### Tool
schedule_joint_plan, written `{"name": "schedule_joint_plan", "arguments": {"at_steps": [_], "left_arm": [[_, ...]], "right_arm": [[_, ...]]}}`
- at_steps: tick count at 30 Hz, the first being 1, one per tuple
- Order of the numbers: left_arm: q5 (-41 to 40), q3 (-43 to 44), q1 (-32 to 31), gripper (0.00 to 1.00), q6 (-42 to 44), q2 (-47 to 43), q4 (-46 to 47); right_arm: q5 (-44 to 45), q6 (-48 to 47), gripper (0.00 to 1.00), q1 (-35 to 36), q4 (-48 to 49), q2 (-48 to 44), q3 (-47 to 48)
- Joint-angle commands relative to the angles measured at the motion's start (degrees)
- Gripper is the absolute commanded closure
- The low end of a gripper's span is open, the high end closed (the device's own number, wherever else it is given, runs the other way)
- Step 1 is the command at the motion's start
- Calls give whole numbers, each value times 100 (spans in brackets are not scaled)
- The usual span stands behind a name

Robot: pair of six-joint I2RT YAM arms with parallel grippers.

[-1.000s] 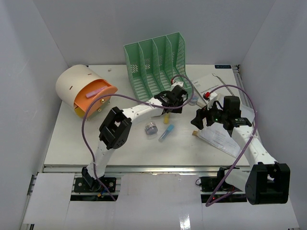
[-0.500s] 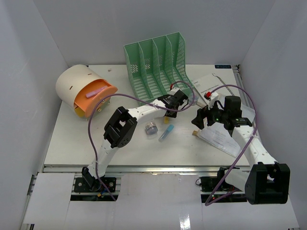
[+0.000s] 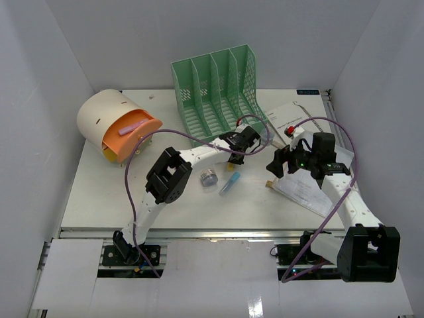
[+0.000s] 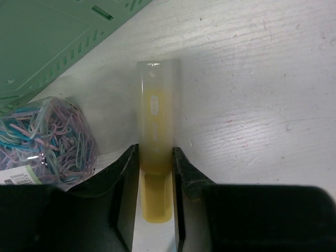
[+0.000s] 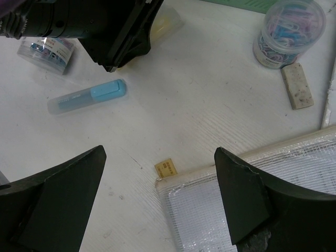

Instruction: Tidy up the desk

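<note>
On the white desk (image 3: 99, 192) a yellow marker (image 4: 156, 121) with a clear cap lies beside the green mesh rack (image 3: 215, 89). My left gripper (image 4: 155, 151) is down over it, one finger pressed against each side of its barrel, shut on it. In the top view that gripper (image 3: 236, 151) sits at the rack's front right corner. My right gripper (image 5: 159, 153) hangs wide open above the corner of a clear mesh pouch (image 5: 252, 205) and its small yellow tag (image 5: 165, 169), holding nothing.
A blue marker (image 3: 229, 182) and a small jar (image 3: 209, 177) lie mid-desk. A jar of coloured paper clips (image 4: 44, 139) stands right of the yellow marker, an eraser (image 5: 297, 85) near it. A cream and orange drum (image 3: 116, 126) sits back left, papers (image 3: 291, 116) back right.
My left gripper has shifted slightly left and lowered, and its jaws have narrowed onto the yellow marker. The left elbow swung right. The right arm has barely moved.
</note>
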Motion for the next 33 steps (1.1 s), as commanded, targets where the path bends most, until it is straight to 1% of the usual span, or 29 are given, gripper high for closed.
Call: {"name": "schedule_joint_plan", "arguments": {"at_steps": [1, 5, 7, 8, 9, 11, 13, 15, 17, 18, 20, 24, 27, 31, 33], "left_arm": [[414, 27, -16, 77, 100, -211, -16], [614, -182, -99, 88, 731, -888, 482], [484, -316, -173, 90, 1086, -1302, 652], [460, -377, -181, 91, 1352, -1367, 685], [328, -469, -221, 93, 1836, -1729, 703], [66, -761, -235, 94, 2334, -2346, 625], [-535, -1242, -235, 95, 2922, -2775, 479], [-1617, -1711, -221, 95, 3362, -3409, 421], [-2452, -2447, -160, 96, 3990, -3990, 513], [-2924, -2730, -58, 96, 4267, -4114, 621], [-3318, -2975, 273, 97, 4566, -4628, 688], [-3140, -2908, 1440, 98, 4780, -5359, 783], [-3092, -2895, 1800, 98, 5221, -5629, 1206], [-3033, -2942, 2067, 97, 5649, -5771, 1506], [-2949, -3053, 2443, 96, 5820, -5802, 1656]], "right_arm": [[-121, 65, 9, -70, 163, -118, 119], [-151, 66, 9, -109, 146, -139, 120], [-167, 72, 9, -124, 146, -155, 118], [-177, 65, 9, -126, 145, -165, 112], [-194, 65, 9, -137, 139, -176, 118], [-222, 69, 9, -154, 142, -193, 120], [-246, 74, 9, -165, 130, -211, 120], [-263, 66, 9, -160, 128, -215, 120], [-273, 72, 9, -168, 128, -214, 118], [-285, 67, 9, -168, 128, -209, 113], [-313, 65, 9, -168, 128, -199, 111], [-345, 69, 9, -168, 133, -185, 102], [-351, 73, 9, -176, 136, -161, 102], [-363, 65, 9, -168, 128, -121, 93], [-351, 72, 9, -168, 128, -103, 93]]}}
